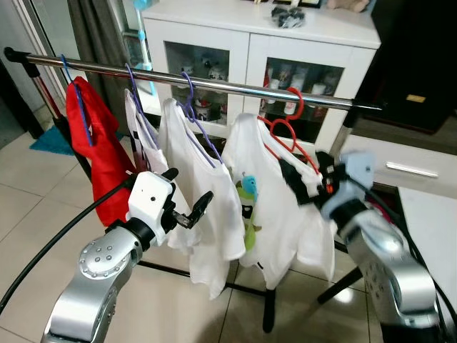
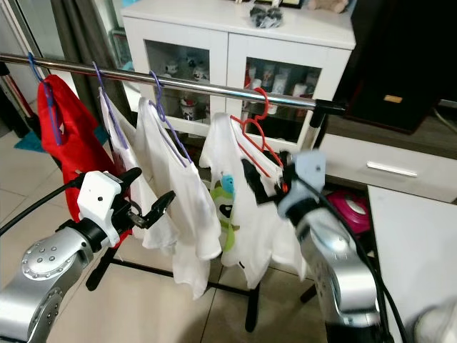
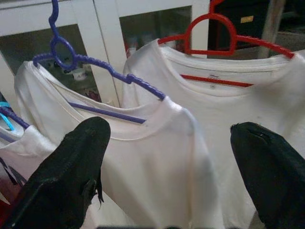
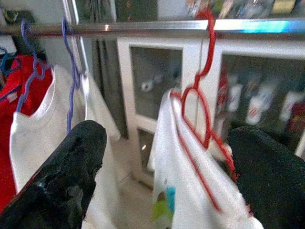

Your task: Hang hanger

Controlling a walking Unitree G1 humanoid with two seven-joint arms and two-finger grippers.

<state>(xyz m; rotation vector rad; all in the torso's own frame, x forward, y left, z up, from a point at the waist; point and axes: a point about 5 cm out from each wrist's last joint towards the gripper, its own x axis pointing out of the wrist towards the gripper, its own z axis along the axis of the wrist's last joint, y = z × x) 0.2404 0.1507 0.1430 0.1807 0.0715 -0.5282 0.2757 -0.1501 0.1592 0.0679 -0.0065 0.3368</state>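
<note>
Nearest the head camera are the two silver arms, raised toward the horizontal shiny metal clothes rail (image 1: 214,83). The left gripper (image 1: 187,202) sits below the rail, its black fingers (image 3: 71,176) spread wide and empty, just in front of a white T-shirt on a purple plastic hanger (image 3: 90,64). The right gripper (image 1: 305,175) is also below the rail, toward its right end, its fingers (image 4: 62,176) parted on either side of the shoulder of the red plastic hanger (image 1: 289,128); whether they touch it cannot be told. That red hanger has its hook over the rail and carries a white T-shirt with a green cartoon print (image 1: 264,207). Further left along the rail hangs one more purple hanger with a white garment, and at the rail's left end a red garment (image 1: 89,146) on a blue-purple hanger. Behind the rail stands a white cabinet with glass doors (image 1: 250,53). Under the rail is a pale tiled floor (image 1: 43,193).
</note>
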